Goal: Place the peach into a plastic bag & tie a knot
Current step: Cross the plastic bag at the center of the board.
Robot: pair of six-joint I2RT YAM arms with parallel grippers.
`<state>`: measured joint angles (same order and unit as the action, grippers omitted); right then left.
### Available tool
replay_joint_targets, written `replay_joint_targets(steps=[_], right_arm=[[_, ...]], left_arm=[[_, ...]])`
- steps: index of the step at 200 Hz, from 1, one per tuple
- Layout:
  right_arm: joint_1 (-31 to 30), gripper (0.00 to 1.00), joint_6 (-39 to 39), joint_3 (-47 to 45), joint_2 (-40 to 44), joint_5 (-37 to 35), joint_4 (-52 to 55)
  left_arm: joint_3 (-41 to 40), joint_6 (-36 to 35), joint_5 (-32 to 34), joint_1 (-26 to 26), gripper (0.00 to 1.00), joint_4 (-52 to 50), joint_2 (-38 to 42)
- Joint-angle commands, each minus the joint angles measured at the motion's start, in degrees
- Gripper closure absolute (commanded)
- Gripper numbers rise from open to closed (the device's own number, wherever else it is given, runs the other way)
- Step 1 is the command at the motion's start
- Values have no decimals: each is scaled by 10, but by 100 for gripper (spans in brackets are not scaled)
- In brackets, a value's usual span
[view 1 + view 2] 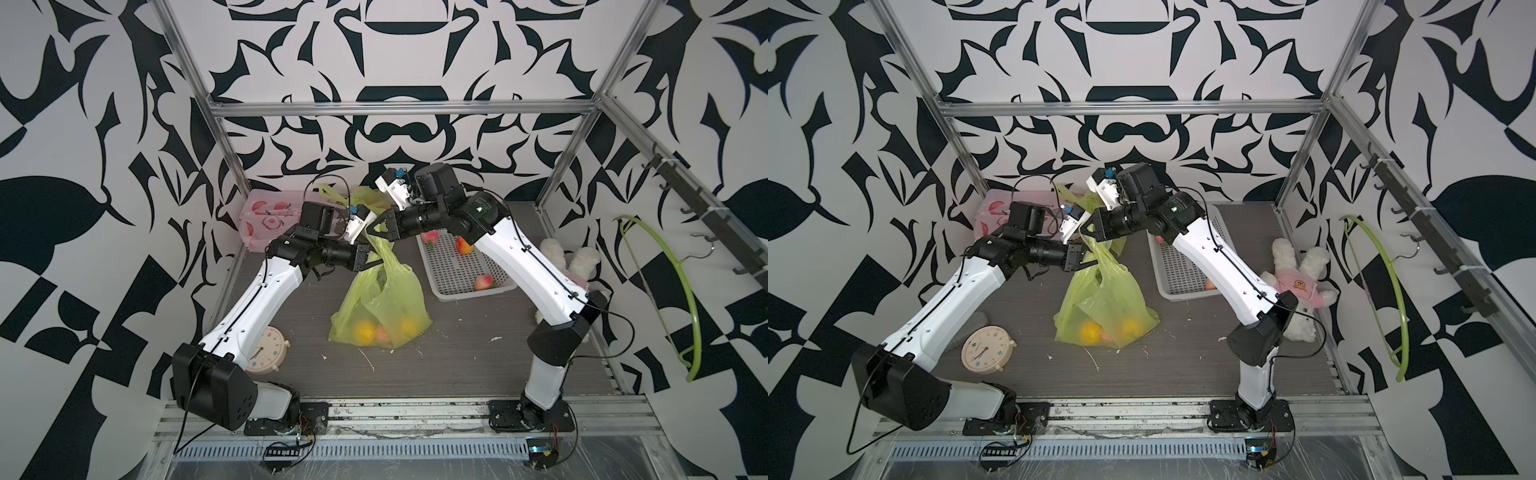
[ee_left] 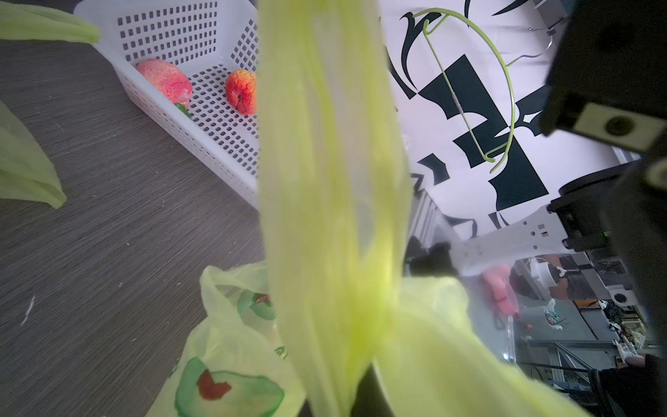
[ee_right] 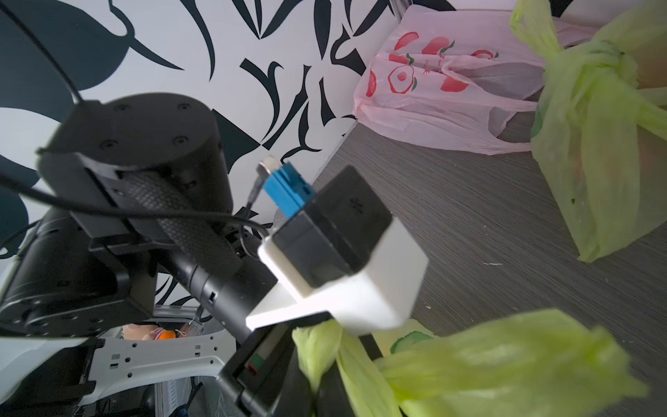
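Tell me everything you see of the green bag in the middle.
The green bag is thin, translucent, crinkled plastic, its base resting on the table. Two yellow fruits and a pinkish one show through. Its two handles are pulled up and crossed; the left end effector is shut on one, the right end effector on the other. Whether they are knotted I cannot tell.

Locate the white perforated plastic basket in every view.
Both top views: white perforated plastic basket, right of centre, towards the back wall.
Left wrist: upper left.
Right wrist: not in it.
Shared landmark: yellow-green plastic bag, in all four.
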<state>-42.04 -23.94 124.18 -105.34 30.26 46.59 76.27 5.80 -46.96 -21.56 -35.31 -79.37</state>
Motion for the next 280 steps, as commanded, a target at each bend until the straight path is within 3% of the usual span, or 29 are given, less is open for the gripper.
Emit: replay_joint_targets(steps=[1, 38, 73, 104, 173, 207, 240, 280], right_arm=[[3, 100, 10, -7, 27, -8, -4], [12, 100, 9, -20, 28, 5, -8], [37, 100, 11, 8, 1, 84, 4], [41, 100, 43, 60, -37, 135, 45], [42, 100, 61, 124, -82, 140, 82], [42, 100, 21, 80, -65, 181, 30], [42, 100, -59, -13, -26, 223, -94], [42, 100, -89, -60, -5, 233, -140]], left_arm=[[-3, -17, -25, 0, 100, -7, 20], [-3, -22, -26, -1, 99, -11, 21], [20, -50, -19, -4, 92, -61, 9], [39, -63, -14, -6, 63, -87, 4], [70, -78, -31, -7, 44, -111, -12], [52, -60, -25, -7, 43, -82, -4], [24, -29, -15, -7, 44, -22, 10], [1, -5, -14, -7, 57, 27, 22]])
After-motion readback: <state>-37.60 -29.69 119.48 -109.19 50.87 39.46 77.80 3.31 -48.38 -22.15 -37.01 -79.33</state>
